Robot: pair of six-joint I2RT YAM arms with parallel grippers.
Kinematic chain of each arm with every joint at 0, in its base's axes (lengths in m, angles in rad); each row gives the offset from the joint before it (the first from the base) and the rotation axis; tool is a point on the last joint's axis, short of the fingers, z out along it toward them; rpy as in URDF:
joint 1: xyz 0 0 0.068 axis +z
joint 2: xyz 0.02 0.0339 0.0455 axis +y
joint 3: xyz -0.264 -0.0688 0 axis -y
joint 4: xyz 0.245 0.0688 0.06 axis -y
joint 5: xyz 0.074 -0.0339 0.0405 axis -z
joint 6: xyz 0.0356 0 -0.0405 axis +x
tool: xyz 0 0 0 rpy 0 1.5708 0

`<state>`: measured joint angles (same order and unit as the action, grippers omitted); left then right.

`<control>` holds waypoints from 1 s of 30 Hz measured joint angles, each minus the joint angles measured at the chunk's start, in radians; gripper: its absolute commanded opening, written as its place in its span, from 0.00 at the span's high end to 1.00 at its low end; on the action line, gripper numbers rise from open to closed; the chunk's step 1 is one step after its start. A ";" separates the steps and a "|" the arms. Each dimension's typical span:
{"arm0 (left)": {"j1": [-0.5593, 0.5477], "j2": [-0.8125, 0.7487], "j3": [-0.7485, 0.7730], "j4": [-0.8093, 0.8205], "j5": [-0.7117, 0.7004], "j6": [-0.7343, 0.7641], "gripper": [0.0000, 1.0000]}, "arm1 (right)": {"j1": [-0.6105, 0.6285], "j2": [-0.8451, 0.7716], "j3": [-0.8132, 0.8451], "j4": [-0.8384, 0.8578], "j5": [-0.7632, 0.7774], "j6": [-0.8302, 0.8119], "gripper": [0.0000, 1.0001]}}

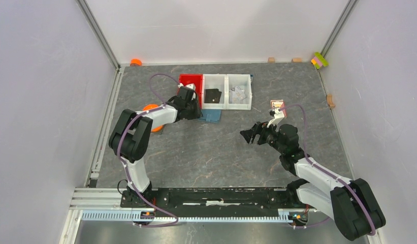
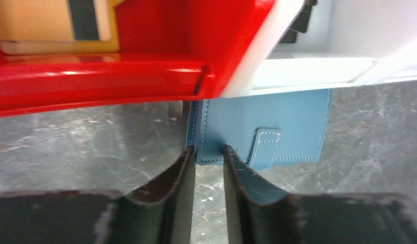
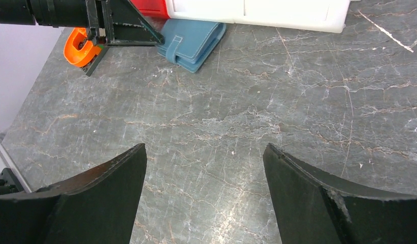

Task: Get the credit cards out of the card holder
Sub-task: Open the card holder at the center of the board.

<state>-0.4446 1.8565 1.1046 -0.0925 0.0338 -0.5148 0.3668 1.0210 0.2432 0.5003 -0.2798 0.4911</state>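
The steel-blue card holder point(image 1: 212, 116) lies shut and flat on the table, its far edge tucked under the bins' front. My left gripper point(image 1: 192, 109) hangs low at its near-left corner. In the left wrist view the card holder point(image 2: 282, 117) fills the middle, and the left gripper point(image 2: 210, 150) stands partly open with that corner between its tips; I cannot tell whether they touch it. A tan-gold striped credit card point(image 2: 49, 20) lies in the red bin point(image 2: 120, 84). A black card point(image 1: 213, 95) and a silvery one point(image 1: 238, 93) lie in the white bins. My right gripper point(image 1: 248, 134) hovers wide open and empty over bare table.
The red bin point(image 1: 183, 80) and the two white bins point(image 1: 226, 107) stand in a row at the back centre. An orange part point(image 1: 152, 108) sits beside the left forearm. A small pinkish item point(image 1: 277, 104) lies right of the bins. Small blocks point(image 1: 319, 60) line the back and right walls.
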 measured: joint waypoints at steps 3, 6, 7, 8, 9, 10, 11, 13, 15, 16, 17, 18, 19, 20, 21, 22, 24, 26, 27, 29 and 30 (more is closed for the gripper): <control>-0.001 0.000 -0.001 0.010 0.070 -0.010 0.91 | 0.000 -0.005 0.000 0.000 0.000 0.000 0.11; -0.001 -0.002 -0.016 0.052 0.151 -0.031 0.98 | 0.000 -0.005 0.000 -0.001 -0.001 0.000 0.12; -0.002 -0.002 -0.022 0.066 0.180 -0.040 0.98 | 0.000 -0.005 0.001 -0.004 -0.006 0.000 0.12; -0.004 -0.002 -0.027 0.075 0.203 -0.046 0.98 | 0.000 -0.005 0.004 -0.008 -0.010 0.000 0.12; -0.007 -0.002 -0.031 0.081 0.217 -0.052 0.98 | 0.000 -0.003 0.006 -0.011 -0.013 0.000 0.12; -0.011 -0.002 -0.035 0.086 0.235 -0.059 0.98 | 0.000 -0.002 0.011 -0.015 -0.017 0.000 0.12; -0.018 -0.003 -0.040 0.092 0.248 -0.064 0.98 | 0.000 -0.001 0.015 -0.016 -0.019 0.000 0.12; -0.035 -0.008 -0.049 0.094 0.263 -0.074 0.98 | 0.002 0.000 0.020 -0.018 -0.020 -0.002 0.12; -0.064 -0.021 -0.053 0.083 0.261 -0.079 0.98 | 0.003 0.003 0.029 -0.026 -0.020 -0.003 0.12; -0.080 -0.030 -0.053 0.076 0.258 -0.080 0.98 | 0.003 0.006 0.033 -0.030 -0.019 -0.004 0.12; -0.105 -0.043 -0.053 0.066 0.254 -0.081 0.98 | 0.003 0.010 0.038 -0.035 -0.019 -0.006 0.12; -0.131 -0.057 -0.053 0.061 0.253 -0.082 0.98 | 0.004 0.013 0.042 -0.040 -0.017 -0.007 0.12; -0.160 -0.071 -0.053 0.059 0.254 -0.084 0.97 | 0.005 0.017 0.045 -0.047 -0.012 -0.009 0.12; -0.182 -0.084 -0.053 0.058 0.254 -0.085 0.91 | 0.005 0.022 0.049 -0.055 -0.007 -0.010 0.12; -0.212 -0.100 -0.053 0.056 0.254 -0.088 0.83 | 0.005 0.029 0.055 -0.068 0.002 -0.010 0.12; -0.236 -0.114 -0.053 0.055 0.255 -0.089 0.69 | 0.005 0.036 0.060 -0.080 0.015 -0.010 0.12; -0.267 -0.133 -0.052 0.045 0.251 -0.089 0.56 | 0.005 0.053 0.074 -0.112 0.041 -0.010 0.13; -0.281 -0.142 -0.046 0.019 0.229 -0.085 0.54 | 0.005 0.072 0.089 -0.145 0.068 -0.008 0.16; -0.282 -0.143 -0.040 0.004 0.208 -0.081 0.54 | 0.005 0.085 0.098 -0.160 0.081 -0.003 0.19; -0.279 -0.143 -0.027 -0.030 0.166 -0.071 0.53 | 0.005 0.111 0.108 -0.174 0.101 0.010 0.20; -0.276 -0.142 -0.021 -0.044 0.146 -0.066 0.54 | 0.005 0.125 0.110 -0.180 0.105 0.018 0.22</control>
<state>-0.7208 1.7145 1.0840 -0.1368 0.1799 -0.5808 0.3714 1.1458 0.3534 0.3206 -0.1753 0.5087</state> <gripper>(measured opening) 0.461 0.813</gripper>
